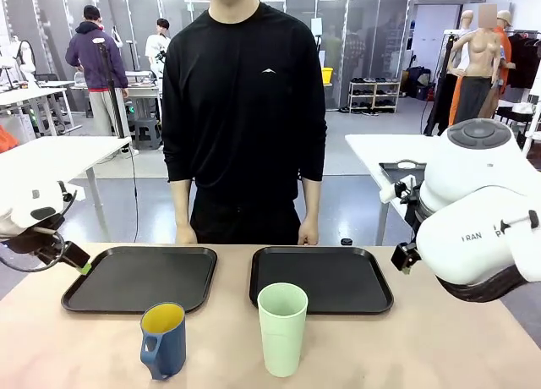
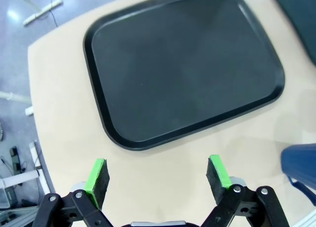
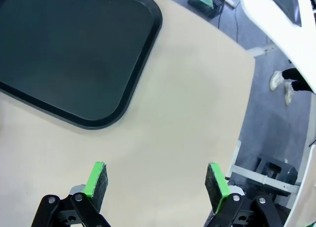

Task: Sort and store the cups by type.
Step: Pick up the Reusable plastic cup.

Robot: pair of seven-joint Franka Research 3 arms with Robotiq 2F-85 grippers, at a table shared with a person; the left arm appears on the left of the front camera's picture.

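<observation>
Cups of two kinds are stood upright on the pale, matte bench (image 1: 423, 347): a tall, tapered, handleless tumbler (image 1: 282, 330) of pale green plastic, and a shorter dark blue mug (image 1: 163, 340) with a loop handle and a yellow inside. Beyond them two smooth black rectangular trays with rounded corners and raised rims are laid side by side, the left tray (image 1: 139, 277) and the right tray (image 1: 321, 279). The left gripper (image 2: 158, 175) is held wide open, with nothing between its green pads (image 2: 98, 175). The left tray is seen ahead of its fingers, and the mug is found off to its right, apart and untouched. The right gripper (image 3: 157, 180) is likewise spread open over bare bench, with a corner of the right tray seen ahead of it. The tumbler is placed between the two grippers, well apart from both.
</observation>
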